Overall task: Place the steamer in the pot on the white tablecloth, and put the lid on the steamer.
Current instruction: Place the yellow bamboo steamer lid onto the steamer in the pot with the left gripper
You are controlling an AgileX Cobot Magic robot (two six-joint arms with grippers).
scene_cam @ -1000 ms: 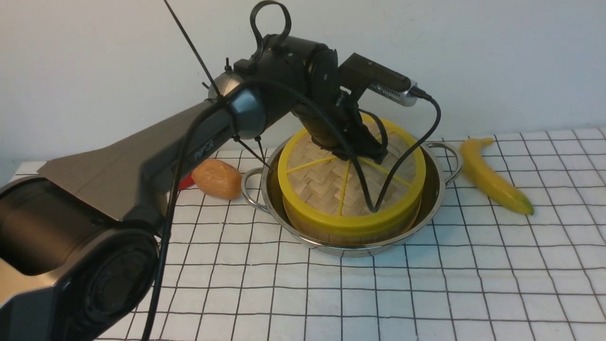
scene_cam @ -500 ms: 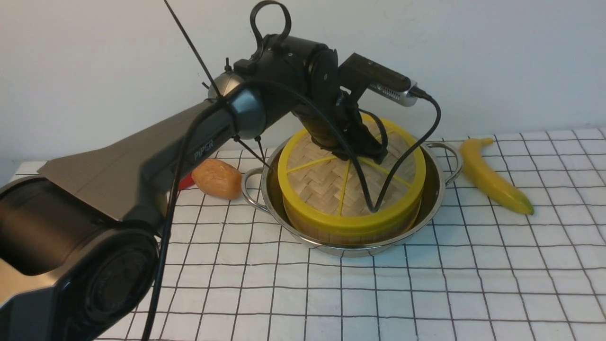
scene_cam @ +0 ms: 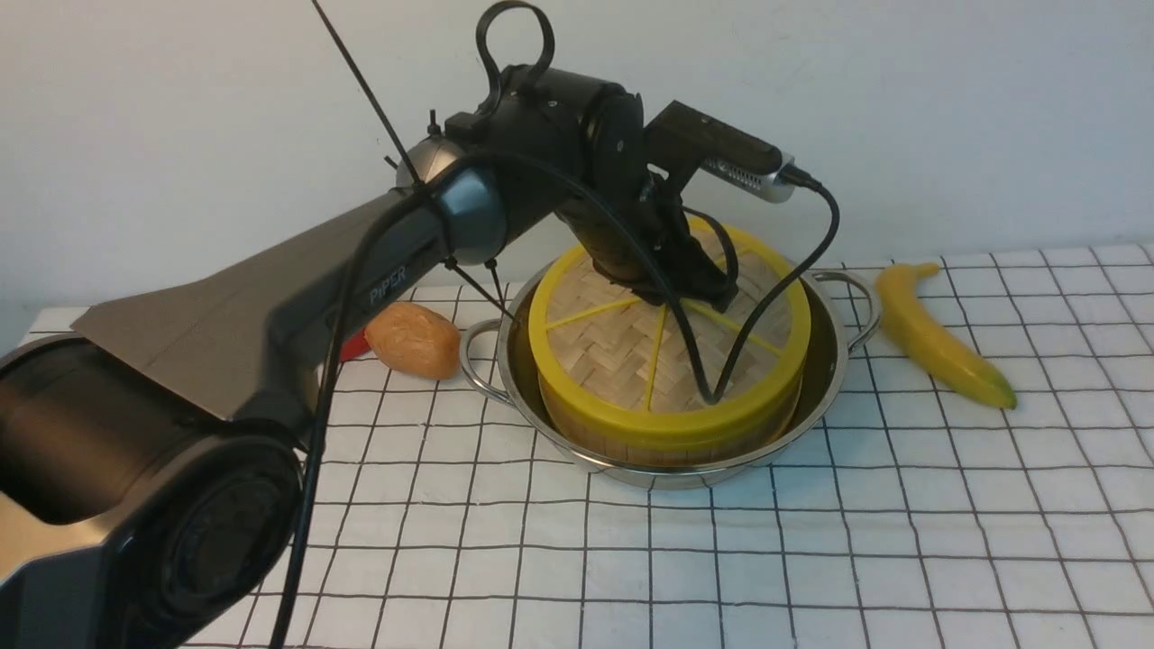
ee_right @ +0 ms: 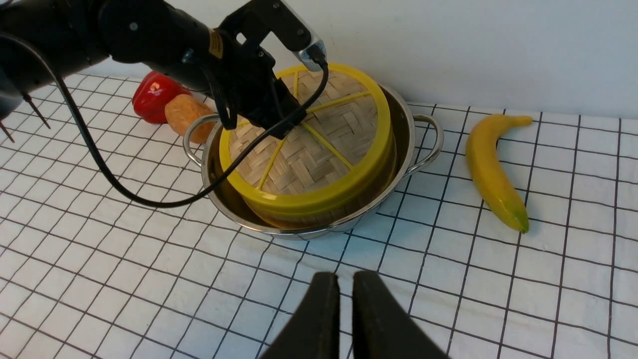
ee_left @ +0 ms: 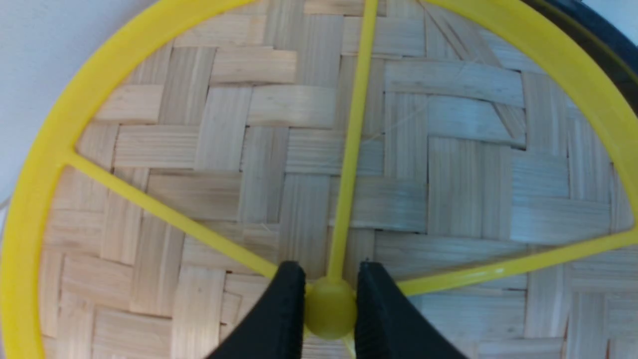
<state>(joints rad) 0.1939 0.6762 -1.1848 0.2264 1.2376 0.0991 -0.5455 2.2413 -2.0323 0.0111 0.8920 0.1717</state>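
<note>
A: Left edge first. What's there?
B: A red pepper (ee_right: 154, 97) and a brown bread roll (scene_cam: 413, 340), side by side, just beside the pot's left handle. Clutter, not task items.

A: Pot?
B: The pot (scene_cam: 834, 361) sits on the white tablecloth (scene_cam: 811, 559), mid-bench, toward the wall. The steamer (scene_cam: 649, 453) is inside it, upright, with a gap to the pot wall wherever I can see. The lid (scene_cam: 622, 351) lies on top of the steamer, rim over rim, and looks level. The far edge is hidden behind the arm, so I can't confirm it's flush there.

A: Left pincer?
B: The left pincer (ee_left: 329, 271) comes down on the lid's centre. Its jaws are partly closed and clamped on the small yellow knob (ee_left: 330, 314) where the spokes meet, one jaw on each side.

A: Key relation?
B: The lid is straight under the pincer, the knob between the jaws, the lid flat and its axis vertical. My read: both placements look done. What's left is to let go and back off straight up. A sideways pull, or a lift before the jaws clear the knob, would likely drag the lid off.

A: Further right?
B: A banana (scene_cam: 938, 338) on the cloth, near the pot's right handle, not touching. Its long axis runs from the wall toward the bench front. Clutter.

A: Right pincer?
B: The right pincer (ee_right: 345, 279) hovers over bare cloth in front of the pot, well apart from it. Its jaws are all but closed, a sliver of gap, nothing in them. The left arm is the nearer one.
</note>
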